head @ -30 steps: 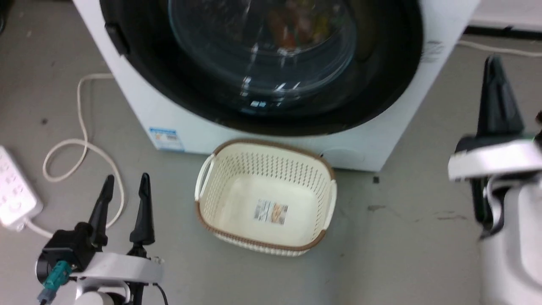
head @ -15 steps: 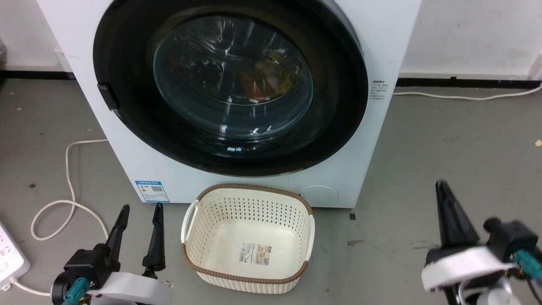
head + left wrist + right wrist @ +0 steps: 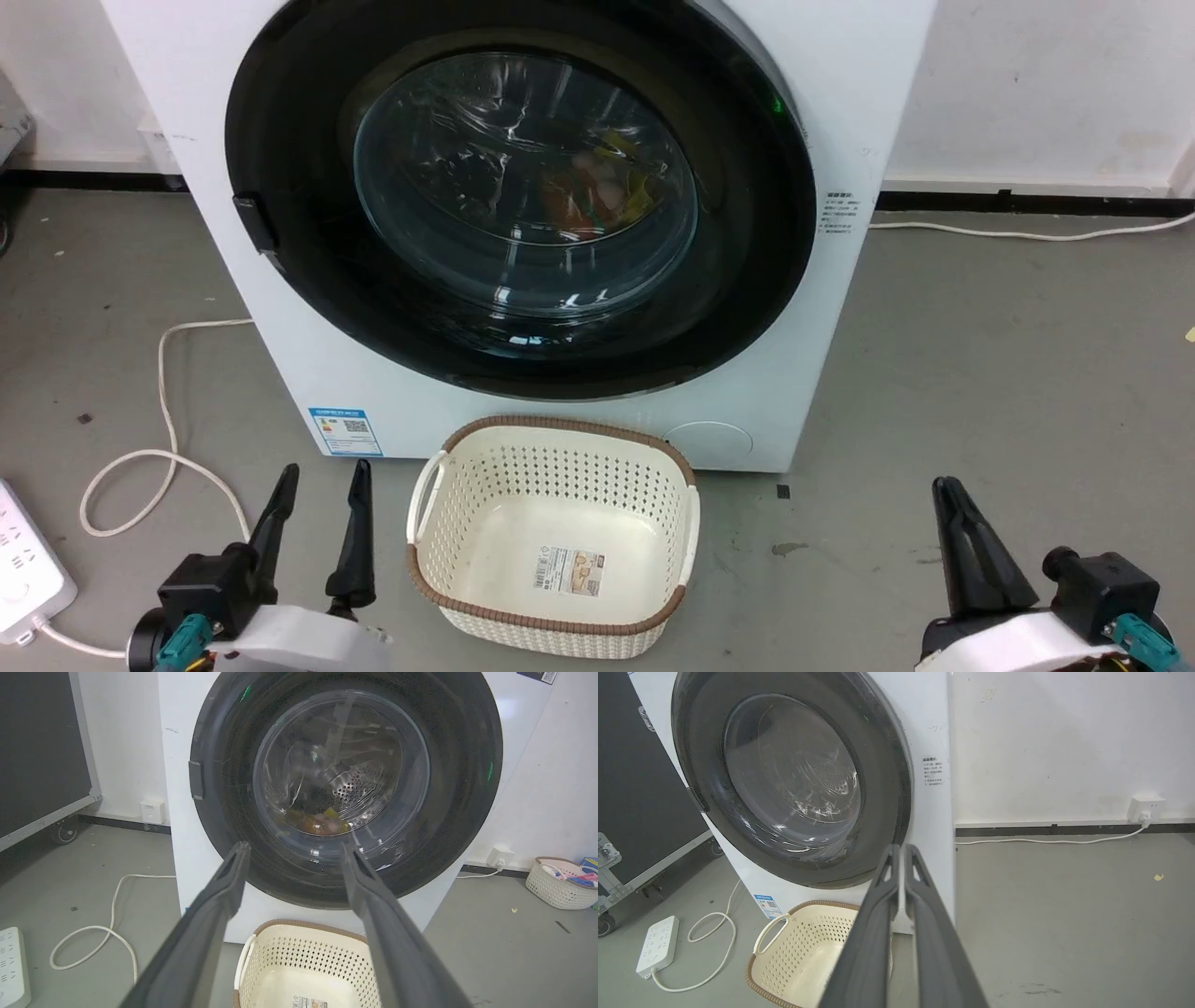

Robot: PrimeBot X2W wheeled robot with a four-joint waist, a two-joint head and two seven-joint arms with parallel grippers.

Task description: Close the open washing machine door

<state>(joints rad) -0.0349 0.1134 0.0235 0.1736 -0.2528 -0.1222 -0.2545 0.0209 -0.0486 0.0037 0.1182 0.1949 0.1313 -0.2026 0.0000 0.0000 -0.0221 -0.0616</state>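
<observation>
The white washing machine [image 3: 840,308] stands straight ahead on the floor. Its round black-rimmed washing machine door [image 3: 523,187] lies flat against the front, and colourful laundry shows through the glass bowl. The door's latch tab [image 3: 254,222] sits on the rim's left side. My left gripper [image 3: 325,469] is open and empty at the lower left, well short of the machine, and its wrist view looks at the door [image 3: 341,765] between its fingers [image 3: 295,845]. My right gripper [image 3: 945,485] is shut and empty at the lower right; past the right gripper [image 3: 901,848] the door [image 3: 789,779] appears at an angle.
A cream perforated basket [image 3: 551,467] stands empty on the floor right before the machine, between my grippers. A white power strip [image 3: 28,560] and looped cable [image 3: 168,401] lie to the left. A black wheeled case [image 3: 42,751] stands further left; a small laundry basket [image 3: 560,891] sits far right.
The head camera has tilted up and pulled back, so more of the machine shows. My right gripper has come down from high at the right edge to the lower right corner.
</observation>
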